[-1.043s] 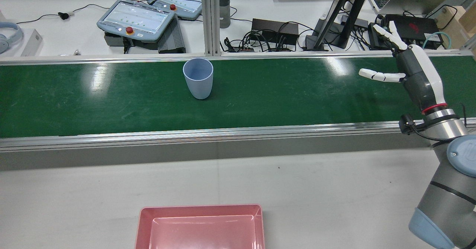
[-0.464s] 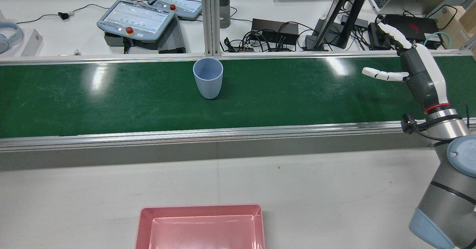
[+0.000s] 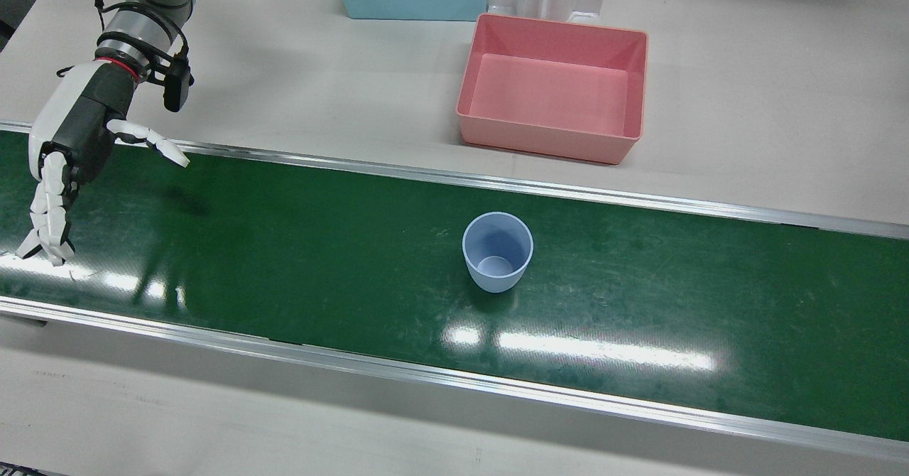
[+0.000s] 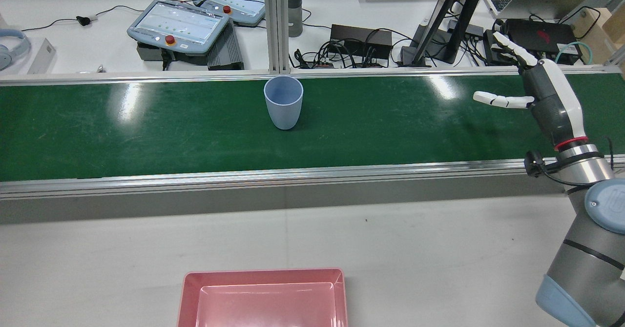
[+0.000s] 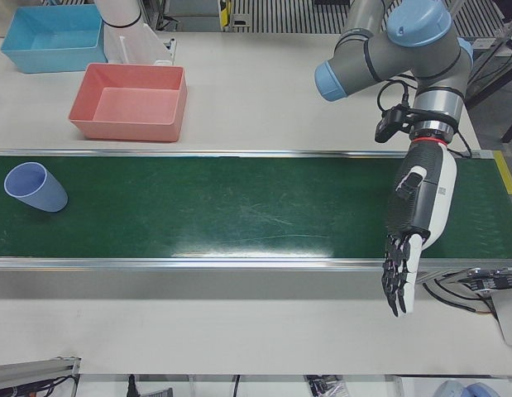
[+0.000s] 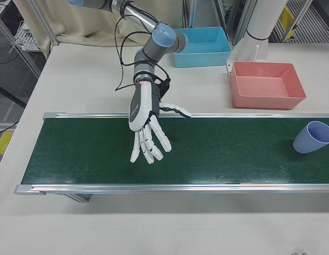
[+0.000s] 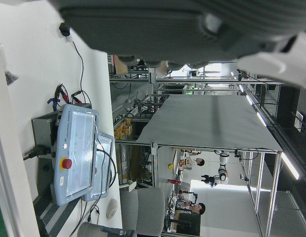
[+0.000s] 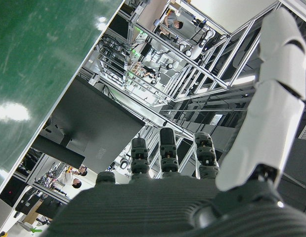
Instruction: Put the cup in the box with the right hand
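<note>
In the rear view the near edge cuts the pink box (image 4: 263, 277), so we see only its far part, and the right edge cuts the right arm (image 4: 586, 254). In the front view the far edge trims the blue box (image 3: 412, 7). In its own view the left hand (image 7: 182, 24) is a dark blur. We see the right hand (image 8: 162, 197) only in part, its palm blurred. The far people (image 7: 197, 163) are too small to tell.
</note>
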Available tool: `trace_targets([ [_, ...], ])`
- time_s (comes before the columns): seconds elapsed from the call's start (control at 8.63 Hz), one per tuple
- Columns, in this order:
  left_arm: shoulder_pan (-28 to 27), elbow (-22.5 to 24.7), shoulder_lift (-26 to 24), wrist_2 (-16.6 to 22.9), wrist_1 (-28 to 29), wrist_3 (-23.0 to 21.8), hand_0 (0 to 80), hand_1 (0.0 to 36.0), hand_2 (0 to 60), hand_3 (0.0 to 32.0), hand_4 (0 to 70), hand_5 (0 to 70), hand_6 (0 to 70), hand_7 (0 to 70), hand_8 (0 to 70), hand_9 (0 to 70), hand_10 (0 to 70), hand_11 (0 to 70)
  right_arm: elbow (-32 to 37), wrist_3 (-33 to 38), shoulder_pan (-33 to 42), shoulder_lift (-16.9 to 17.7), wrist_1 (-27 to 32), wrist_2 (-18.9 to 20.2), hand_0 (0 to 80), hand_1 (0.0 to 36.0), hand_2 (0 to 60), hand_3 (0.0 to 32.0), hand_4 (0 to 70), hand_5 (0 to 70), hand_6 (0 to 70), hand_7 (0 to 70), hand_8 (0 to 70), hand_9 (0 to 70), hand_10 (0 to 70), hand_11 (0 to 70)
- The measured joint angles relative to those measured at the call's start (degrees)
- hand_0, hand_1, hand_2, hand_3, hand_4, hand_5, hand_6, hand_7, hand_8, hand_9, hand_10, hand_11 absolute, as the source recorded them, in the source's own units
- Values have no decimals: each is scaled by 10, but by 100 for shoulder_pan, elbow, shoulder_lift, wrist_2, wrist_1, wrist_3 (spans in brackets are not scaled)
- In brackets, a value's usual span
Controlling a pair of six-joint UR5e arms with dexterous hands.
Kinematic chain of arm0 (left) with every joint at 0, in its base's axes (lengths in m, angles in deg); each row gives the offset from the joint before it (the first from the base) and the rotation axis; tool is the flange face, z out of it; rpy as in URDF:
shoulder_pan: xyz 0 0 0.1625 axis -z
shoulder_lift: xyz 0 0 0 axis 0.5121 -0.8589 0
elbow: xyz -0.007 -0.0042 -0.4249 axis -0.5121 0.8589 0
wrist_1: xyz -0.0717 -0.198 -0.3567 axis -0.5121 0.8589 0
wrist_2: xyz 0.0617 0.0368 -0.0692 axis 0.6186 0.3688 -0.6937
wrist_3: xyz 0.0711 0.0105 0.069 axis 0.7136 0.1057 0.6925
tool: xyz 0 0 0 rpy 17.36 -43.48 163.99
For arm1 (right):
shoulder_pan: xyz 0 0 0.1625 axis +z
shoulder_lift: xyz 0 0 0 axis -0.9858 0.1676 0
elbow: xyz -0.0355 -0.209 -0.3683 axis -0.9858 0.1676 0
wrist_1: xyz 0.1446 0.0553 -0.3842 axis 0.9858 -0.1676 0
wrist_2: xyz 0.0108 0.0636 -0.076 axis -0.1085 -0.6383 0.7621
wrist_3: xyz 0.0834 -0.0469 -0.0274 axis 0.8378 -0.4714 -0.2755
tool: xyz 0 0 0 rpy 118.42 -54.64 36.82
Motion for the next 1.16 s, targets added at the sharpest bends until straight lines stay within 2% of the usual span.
trace_targets([
  [0.23,0,0,0,0,0,0,0,0,0,0,0,0,0,0,0,0,0,0,15,2,-85,-37,8,38,474,185,162,0,0,51,68,241,65,143,1,18],
  [0.35,0,0,0,0,0,0,0,0,0,0,0,0,0,0,0,0,0,0,14,12,-173,-52,18,69,491,213,164,0,0,58,54,164,39,93,0,15],
  [0.46,0,0,0,0,0,0,0,0,0,0,0,0,0,0,0,0,0,0,17,8,-230,-74,24,184,495,226,181,0,0,60,43,105,25,63,0,12],
  [0.58,0,0,0,0,0,0,0,0,0,0,0,0,0,0,0,0,0,0,21,-44,-234,-129,25,354,498,254,263,0,0,63,21,2,4,27,0,3],
  [0.7,0,0,0,0,0,0,0,0,0,0,0,0,0,0,0,0,0,0,15,-178,-168,-211,21,570,515,286,302,0,0,69,10,0,0,1,0,0],
  [0.81,0,0,0,0,0,0,0,0,0,0,0,0,0,0,0,0,0,0,-3,-336,-68,-282,14,762,519,294,300,0,0,71,2,0,0,0,0,0],
  [1.16,0,0,0,0,0,0,0,0,0,0,0,0,0,0,0,0,0,0,-32,-537,57,-363,4,968,526,280,247,0,0,71,1,0,0,0,0,0],
])
